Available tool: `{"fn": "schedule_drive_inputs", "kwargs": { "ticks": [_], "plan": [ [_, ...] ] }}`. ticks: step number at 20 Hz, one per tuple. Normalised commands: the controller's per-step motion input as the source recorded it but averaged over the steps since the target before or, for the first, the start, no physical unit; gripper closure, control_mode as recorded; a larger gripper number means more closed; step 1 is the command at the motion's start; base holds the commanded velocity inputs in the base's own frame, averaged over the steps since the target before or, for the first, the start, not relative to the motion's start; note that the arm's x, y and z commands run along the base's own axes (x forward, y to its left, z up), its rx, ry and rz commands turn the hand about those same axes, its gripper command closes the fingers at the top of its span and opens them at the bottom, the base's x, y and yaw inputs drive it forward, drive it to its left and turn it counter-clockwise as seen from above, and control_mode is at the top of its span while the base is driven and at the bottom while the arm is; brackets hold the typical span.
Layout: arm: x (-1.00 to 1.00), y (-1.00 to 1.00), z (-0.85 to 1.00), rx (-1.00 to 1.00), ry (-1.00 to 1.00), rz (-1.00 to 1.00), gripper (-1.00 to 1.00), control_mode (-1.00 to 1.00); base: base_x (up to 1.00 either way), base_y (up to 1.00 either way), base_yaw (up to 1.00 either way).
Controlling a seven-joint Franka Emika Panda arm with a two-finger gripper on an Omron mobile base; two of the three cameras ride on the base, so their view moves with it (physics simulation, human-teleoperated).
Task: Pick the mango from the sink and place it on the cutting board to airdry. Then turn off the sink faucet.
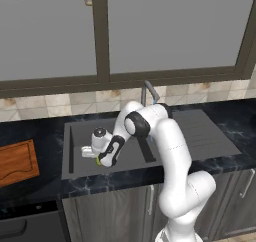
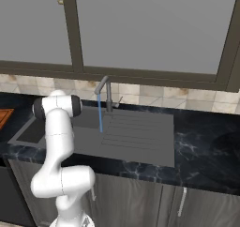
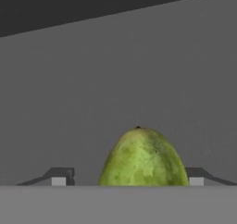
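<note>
The mango (image 3: pixel 142 158), yellow-green and oval, lies on the floor of the dark grey sink (image 3: pixel 115 79). My gripper (image 3: pixel 128 179) is down around it. The right finger (image 3: pixel 196 177) is at the fruit's edge, while the left finger (image 3: pixel 60 177) stands a little apart from it. From the left base, my gripper (image 1: pixel 100 160) reaches low into the basin (image 1: pixel 80 136), and a sliver of the mango (image 1: pixel 98 162) shows under the hand. The cutting board (image 1: pixel 17 161) lies on the counter to the sink's left. Blue water (image 2: pixel 100 113) runs from the sink faucet (image 2: pixel 107 92).
The faucet (image 1: pixel 149 92) stands behind the sink, with the ribbed drainboard (image 1: pixel 205 131) to its right. Black marbled counter (image 2: pixel 206 141) surrounds the sink. A window and a tiled wall close off the back, and grey cabinet doors (image 1: pixel 235 196) hang below.
</note>
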Motion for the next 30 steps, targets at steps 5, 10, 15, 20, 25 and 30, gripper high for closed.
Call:
{"fn": "schedule_drive_inputs", "kwargs": {
  "ticks": [5, 10, 15, 20, 25, 30],
  "plan": [
    [0.04, 0.00, -0.08, 0.00, 0.00, -0.01, 1.00, -1.00, 0.00, 0.00, 0.00],
    [0.00, 0.00, 0.02, 0.00, 0.00, 0.00, 1.00, -1.00, 0.00, 0.00, 0.00],
    [-0.13, 0.00, 0.28, 0.00, -0.03, 0.00, 1.00, -1.00, 0.00, 0.00, 0.00],
    [-0.17, 0.00, 0.48, 0.00, -0.05, 0.00, 1.00, -1.00, 0.00, 0.00, 0.00],
    [-0.20, 0.00, 0.52, 0.00, 0.00, 0.01, 1.00, -1.00, 0.00, 0.00, 0.00],
    [-0.21, -0.02, 0.64, 0.00, 0.00, 0.02, 1.00, -1.00, 0.00, 0.00, 0.00]
  ]
}}
